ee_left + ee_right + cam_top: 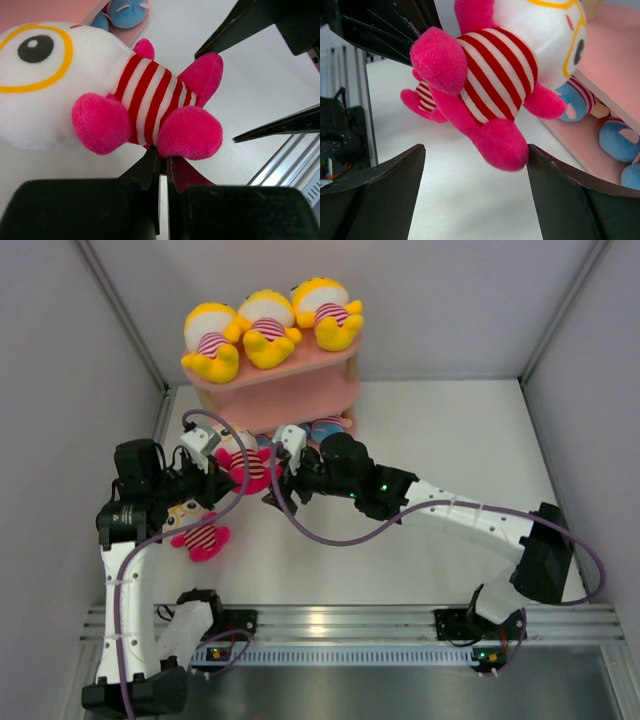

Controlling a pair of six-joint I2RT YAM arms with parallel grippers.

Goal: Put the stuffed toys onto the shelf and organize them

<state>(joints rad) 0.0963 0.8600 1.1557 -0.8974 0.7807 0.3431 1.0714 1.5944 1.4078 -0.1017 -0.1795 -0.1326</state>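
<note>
The pink shelf [290, 378] stands at the back with three yellow toys [268, 328] on its top board. Blue-bottomed toys [326, 427] lie on its lowest board. My left gripper [222, 462] is shut on the underside of a pink-limbed striped toy [150, 95] and holds it above the table in front of the shelf. My right gripper [476, 150] is open around that toy's [490, 75] lower leg, and the foot touches its right finger [555, 175]. A second pink-limbed toy [200, 535] lies on the table to the left.
The side walls stand close on both sides. The lowest shelf board [580, 147] and its blue toys [620, 140] are just behind my right gripper. My right fingers [240, 25] show beside the held toy in the left wrist view.
</note>
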